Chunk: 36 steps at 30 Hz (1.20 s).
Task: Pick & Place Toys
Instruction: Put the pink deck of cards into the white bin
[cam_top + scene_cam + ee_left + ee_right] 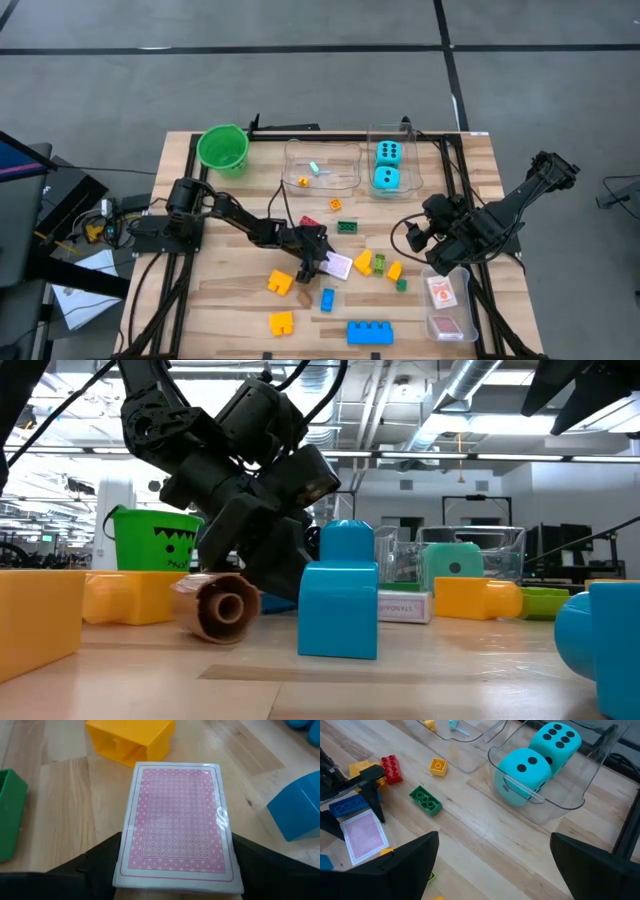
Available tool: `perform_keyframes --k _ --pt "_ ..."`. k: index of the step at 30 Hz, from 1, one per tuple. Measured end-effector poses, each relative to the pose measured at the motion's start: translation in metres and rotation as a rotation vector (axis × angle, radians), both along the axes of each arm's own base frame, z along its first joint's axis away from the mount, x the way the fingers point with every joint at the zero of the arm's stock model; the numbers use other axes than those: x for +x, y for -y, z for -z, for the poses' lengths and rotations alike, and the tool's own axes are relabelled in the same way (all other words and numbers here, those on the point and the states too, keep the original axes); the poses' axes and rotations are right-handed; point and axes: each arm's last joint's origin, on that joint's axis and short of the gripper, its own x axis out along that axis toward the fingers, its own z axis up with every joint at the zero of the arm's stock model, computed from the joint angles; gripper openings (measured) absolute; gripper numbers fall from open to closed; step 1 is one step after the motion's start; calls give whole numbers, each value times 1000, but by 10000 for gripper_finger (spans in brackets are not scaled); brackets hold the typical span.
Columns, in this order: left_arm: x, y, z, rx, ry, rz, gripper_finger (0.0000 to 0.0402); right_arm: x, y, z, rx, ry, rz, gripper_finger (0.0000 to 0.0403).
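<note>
A pack of pink-and-white playing cards in clear wrap lies flat on the table near its middle, and also shows in the high view. My left gripper reaches it from the left and has closed on its sides. Loose building blocks lie around the pack: a yellow one, a green one and a blue one. Two cyan dice sit in a clear tub at the back. My right gripper hangs open above the table's right side, holding nothing. My left gripper has the pack's two long sides between its two fingers, at the end nearest the wrist. The fingers slant down from the table's left and run along the pack. The pack lies flat on the table.
A green bucket stands at the back left, with a clear tub holding small pieces beside it. Another clear tub with cards sits at the near right. Yellow blocks and a large blue block lie toward the near edge.
</note>
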Motion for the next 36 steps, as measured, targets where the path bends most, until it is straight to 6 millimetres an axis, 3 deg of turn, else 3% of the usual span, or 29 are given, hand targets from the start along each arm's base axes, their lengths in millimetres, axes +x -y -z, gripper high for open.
perform_keyframes --k 8,14,20,27,36 --pt "0 -4 -9 5 22 -44 299 0 0 0 -28 -6 -21 374" --pt "0 -20 -48 -45 116 -75 299 4 -2 2 -91 -56 -90 374" --pt "-5 -43 -87 -260 184 -42 299 15 -5 7 -217 -68 -137 374" --pt "-5 -53 -95 -433 189 -12 301 43 -9 14 -371 -81 -231 374" --pt "-4 -52 -97 -497 191 -32 302 83 -19 13 -470 -86 -481 365"
